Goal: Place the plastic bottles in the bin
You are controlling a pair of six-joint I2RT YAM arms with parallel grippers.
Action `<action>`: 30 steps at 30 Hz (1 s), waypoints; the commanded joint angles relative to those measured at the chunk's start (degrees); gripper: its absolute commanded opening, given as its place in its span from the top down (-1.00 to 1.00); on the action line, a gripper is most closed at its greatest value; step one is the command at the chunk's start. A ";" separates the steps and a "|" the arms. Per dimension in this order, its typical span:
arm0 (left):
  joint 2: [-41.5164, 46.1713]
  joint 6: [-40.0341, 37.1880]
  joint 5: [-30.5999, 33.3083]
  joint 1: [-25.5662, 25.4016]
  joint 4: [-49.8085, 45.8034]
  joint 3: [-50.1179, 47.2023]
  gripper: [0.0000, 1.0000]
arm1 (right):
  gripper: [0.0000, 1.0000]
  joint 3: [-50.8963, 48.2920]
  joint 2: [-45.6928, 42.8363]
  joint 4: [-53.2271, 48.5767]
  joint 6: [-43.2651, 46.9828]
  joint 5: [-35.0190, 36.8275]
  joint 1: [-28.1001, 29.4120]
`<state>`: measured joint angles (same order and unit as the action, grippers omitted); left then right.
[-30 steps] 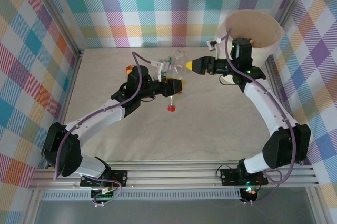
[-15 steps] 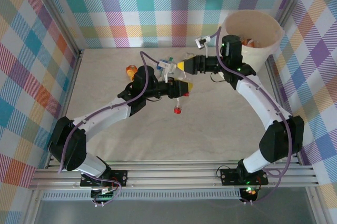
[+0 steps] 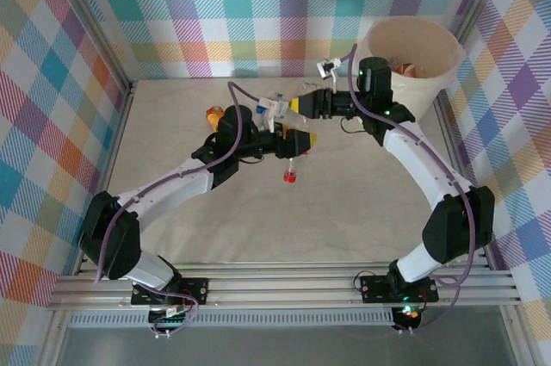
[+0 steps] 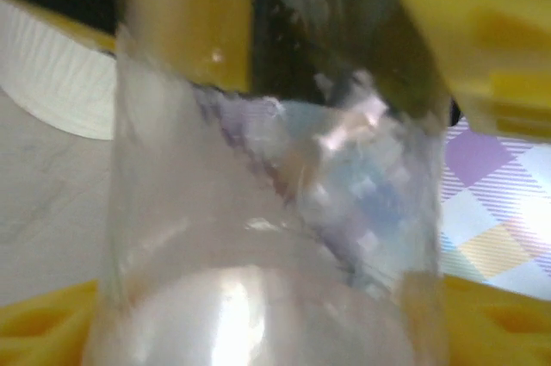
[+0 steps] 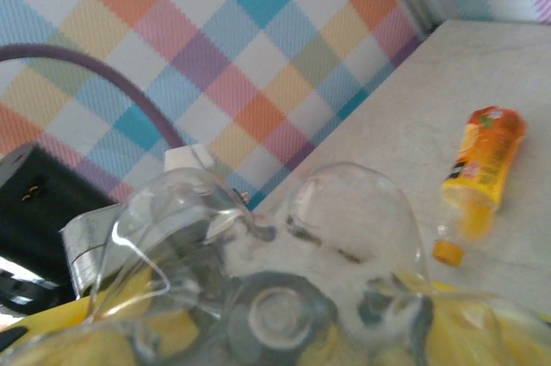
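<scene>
Bottle (image 4: 275, 211), clear and red-capped, hangs over the middle of the table (image 3: 344, 211): light, thin-walled, slick and easily crushed, so best held around its body. The left gripper (image 3: 295, 136) and right gripper (image 3: 299, 105) both flank it; I cannot tell which one pinches. The bin (image 3: 428, 39) stands at the far right corner.

Our left arm (image 3: 168, 189) reaches from its near-left base to mid-table, and the left gripper (image 3: 297, 138) points right. Our right arm (image 3: 426, 168) runs far from its near-right base, bends and stretches left. The right gripper (image 3: 299, 105) sits just beyond the left one. We cannot tell how wide either stands.
</scene>
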<state>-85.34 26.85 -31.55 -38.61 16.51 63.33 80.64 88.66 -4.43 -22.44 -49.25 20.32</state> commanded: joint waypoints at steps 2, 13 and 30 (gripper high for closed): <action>3.30 -1.49 4.70 -0.50 -2.40 0.05 -0.93 | 0.22 2.89 -2.34 -2.08 2.92 9.91 0.17; 11.97 -4.34 14.26 -0.43 -4.76 -6.11 -1.00 | 0.22 14.23 -2.93 -13.70 13.03 36.36 -4.38; 16.45 -3.32 29.51 0.22 -8.29 -13.80 -1.00 | 0.20 23.81 0.30 -0.71 15.09 59.01 -19.94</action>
<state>-69.06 23.14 -4.69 -38.59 8.67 50.26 104.01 88.27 -12.21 -5.96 6.39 2.31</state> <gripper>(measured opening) 0.997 0.583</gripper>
